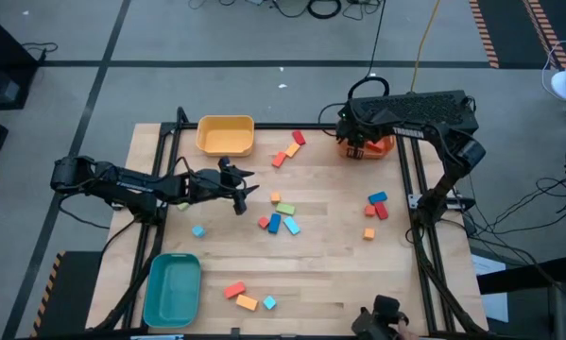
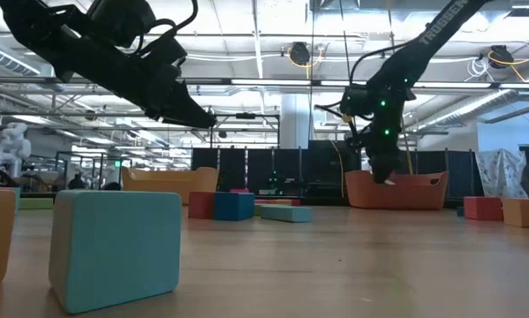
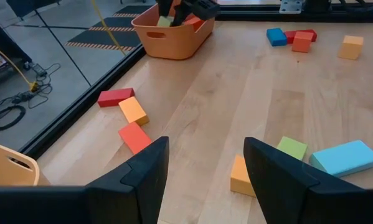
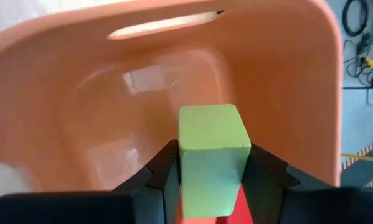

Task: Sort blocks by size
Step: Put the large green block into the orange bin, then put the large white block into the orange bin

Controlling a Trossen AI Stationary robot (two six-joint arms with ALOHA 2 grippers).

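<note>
My right gripper (image 1: 361, 144) hangs over the orange bin (image 1: 383, 146) at the table's far right, shut on a light green block (image 4: 212, 134). A red piece (image 4: 237, 206) shows just under the block; I cannot tell what it is. My left gripper (image 3: 205, 180) stands open above the table's left-middle (image 1: 240, 192), nothing between its fingers. Loose blocks lie flat on the wood: a red and orange group (image 1: 287, 151) toward the far edge, a mixed cluster (image 1: 279, 222) in the middle, more at the right (image 1: 377, 204) and near the front (image 1: 246, 295). My right gripper pinches the green block by two opposite sides (image 4: 185, 163) between its two fingers. The fingers slant down from above into the bin's mouth. The block's free end sticks out past the fingertips. It is lifted clear over the bin's floor (image 4: 111, 124).
A yellow bin (image 1: 226, 134) stands at the far left and a teal bin (image 1: 172, 289) at the near left corner. A lone light blue block (image 1: 198, 230) lies near my left arm. Black frame rails run along both table sides.
</note>
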